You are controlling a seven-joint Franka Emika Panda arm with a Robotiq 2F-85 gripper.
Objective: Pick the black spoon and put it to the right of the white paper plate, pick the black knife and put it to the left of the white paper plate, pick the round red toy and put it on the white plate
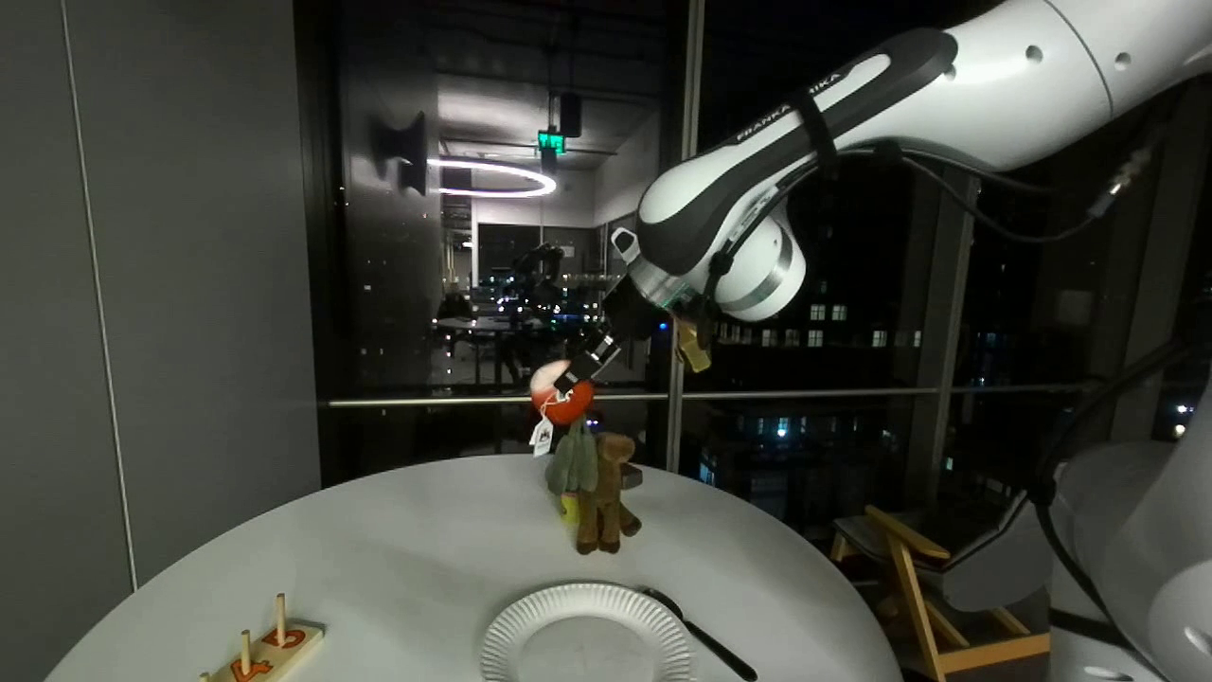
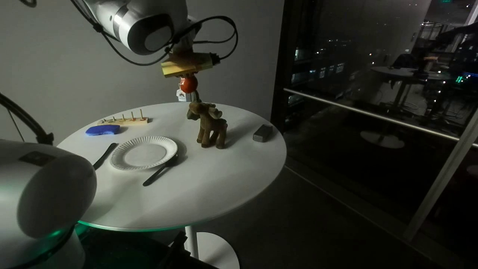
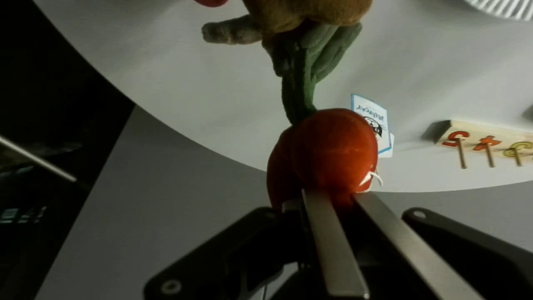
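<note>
So that the brown animal (image 2: 213,126) would presumably be cleared, the round red toy (image 2: 189,84) was held aloft.
It was pinched by the gripper (image 3: 335,196), well apart from the white paper plate (image 2: 145,155).

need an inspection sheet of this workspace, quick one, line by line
Surface: round white table.
Job's things: white plate between black spoon and black knife; red toy in the air, not yet on the plate.
Clutter: standing brown plush toy, wooden peg board, blue object, grey box.
Gripper: shut on the red toy.
Cables: black cable looping above table height.
Surroundings: wooden chair; dark windows, night outside.
</note>
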